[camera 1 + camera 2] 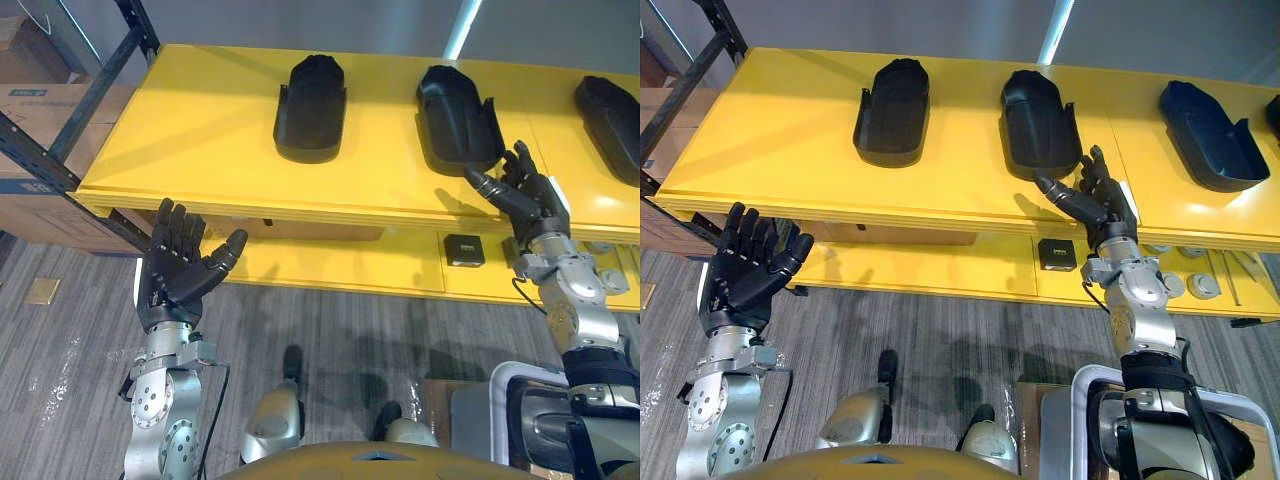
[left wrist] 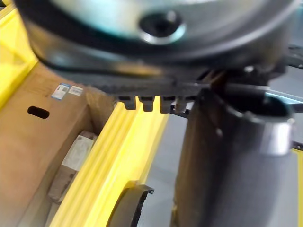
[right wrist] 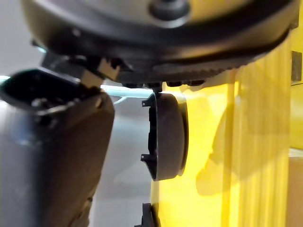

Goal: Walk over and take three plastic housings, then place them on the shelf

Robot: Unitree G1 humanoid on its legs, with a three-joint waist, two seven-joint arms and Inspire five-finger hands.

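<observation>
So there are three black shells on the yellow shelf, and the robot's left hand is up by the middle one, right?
Not quite: the right hand, open, is the one up by the middle housing on the yellow shelf, as the left eye view shows. The left hand is open lower down, before the shelf's edge.

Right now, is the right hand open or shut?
Open: the right hand shows straight, spread fingers beside the nearest plastic housing lying on the yellow shelf.
</observation>
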